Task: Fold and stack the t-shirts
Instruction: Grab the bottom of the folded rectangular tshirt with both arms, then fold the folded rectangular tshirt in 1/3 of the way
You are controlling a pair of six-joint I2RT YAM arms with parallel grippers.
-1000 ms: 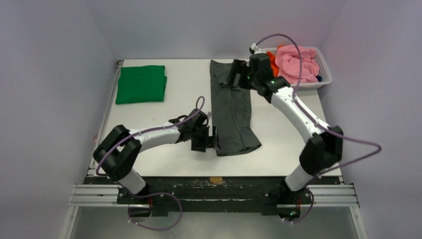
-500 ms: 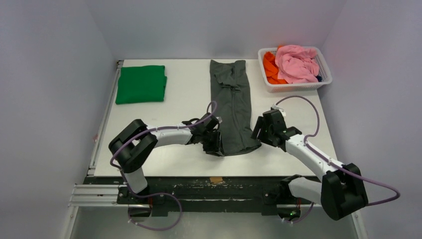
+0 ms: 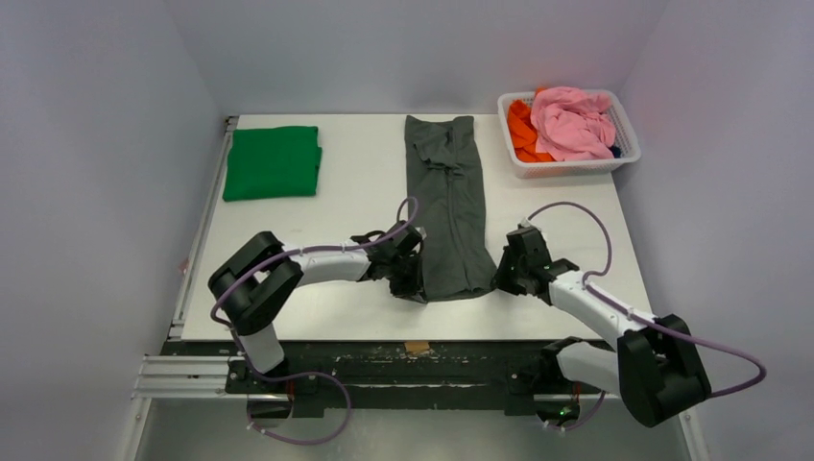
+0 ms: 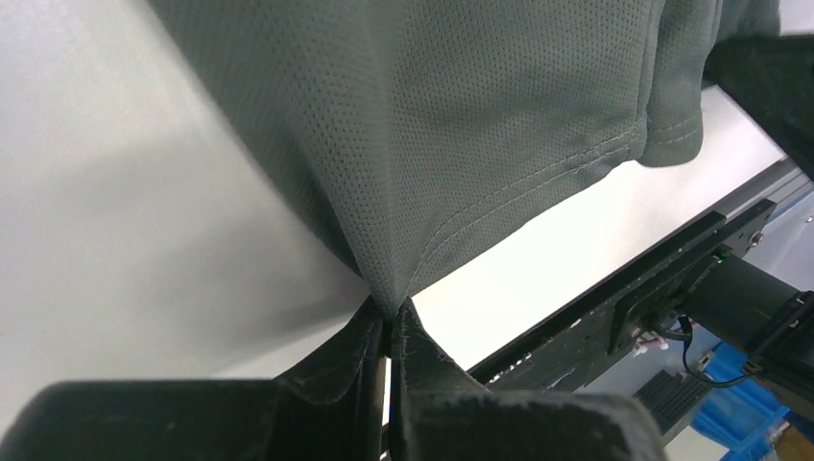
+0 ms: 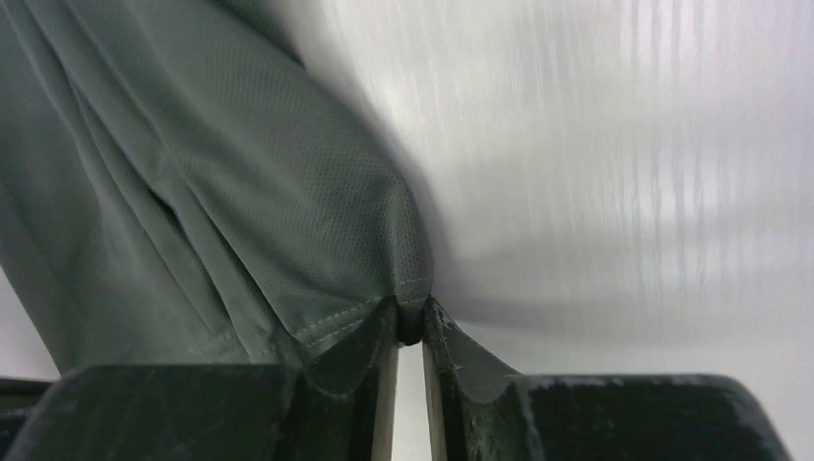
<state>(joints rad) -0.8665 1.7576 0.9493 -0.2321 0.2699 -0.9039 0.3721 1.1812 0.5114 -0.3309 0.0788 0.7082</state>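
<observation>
WORKSPACE: A white bench [image 3: 365, 168] stands enclosed by plain pale-lilac walls [image 3: 422, 48] under even light, an aluminium rail [image 3: 182, 376] running along its near edge.

No readable text, labels, brands, numbers or signs are showing in any view; nothing legible is appearing anywhere.

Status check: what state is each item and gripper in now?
grey t-shirt: folded lengthwise into a strip, lying flat.
green t-shirt: folded, far left.
left gripper: shut on grey t-shirt's near-left corner.
right gripper: shut on its near-right corner.
white basket: holding crumpled pink and orange clothes.
</observation>
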